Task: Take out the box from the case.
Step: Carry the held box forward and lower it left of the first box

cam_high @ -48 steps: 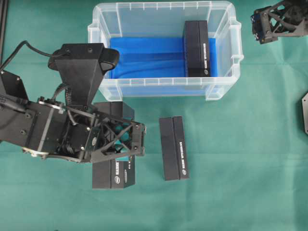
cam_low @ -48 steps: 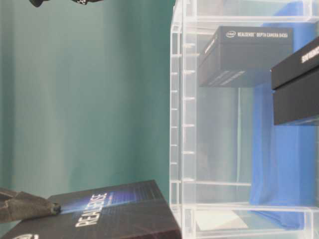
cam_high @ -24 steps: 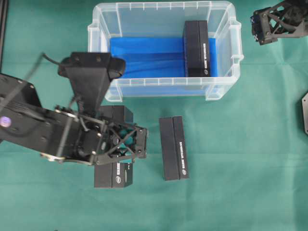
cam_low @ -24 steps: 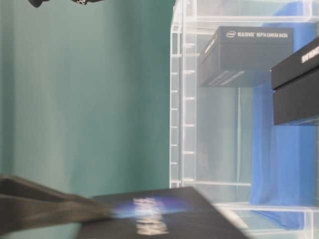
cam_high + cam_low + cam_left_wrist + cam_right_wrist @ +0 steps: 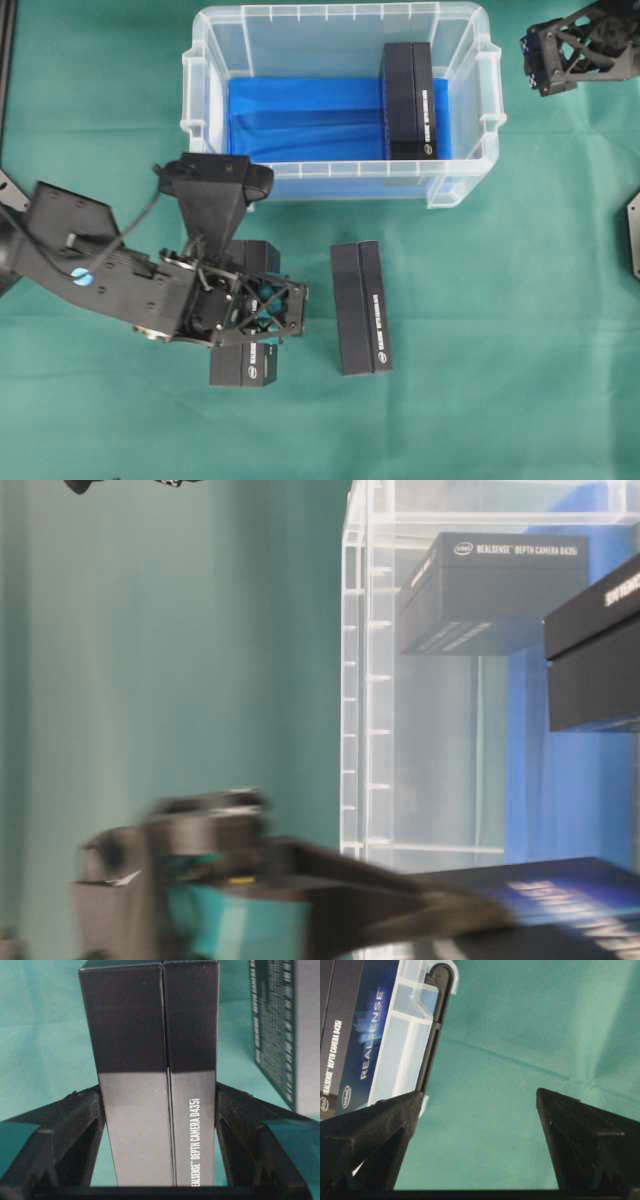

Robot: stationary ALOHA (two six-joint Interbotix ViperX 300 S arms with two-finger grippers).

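The left end effector [image 5: 262, 310] is clamping a black box [image 5: 159, 1075] by its two long sides, the fingers [image 5: 80, 1125] pressing flat against the cardboard in the left wrist view. This held box is lying outside the case [image 5: 470, 190], in front of the case's near wall, over the green surface [image 5: 500, 350]. A second box [image 5: 361, 307] is resting on the surface just to one side of the end effector. A third box [image 5: 408, 100] is sitting inside the case against its far end wall, on the blue lining [image 5: 300, 115], well beyond the left end effector.

To finish this step well, I judge the box should be lowered until its underside is meeting the surface squarely, kept parallel to its neighbour and clear of it, and only then should the fingers be spreading, straight outward, so the box is not being dragged or tipped.

The right end effector [image 5: 477, 1140] is hanging with its fingers wide apart and nothing between them, off beyond the case's corner.

Whether the held box is already touching the surface is hard to judge: the arm is covering most of it from overhead, and the table-level view is smearing the end effector into a blur.
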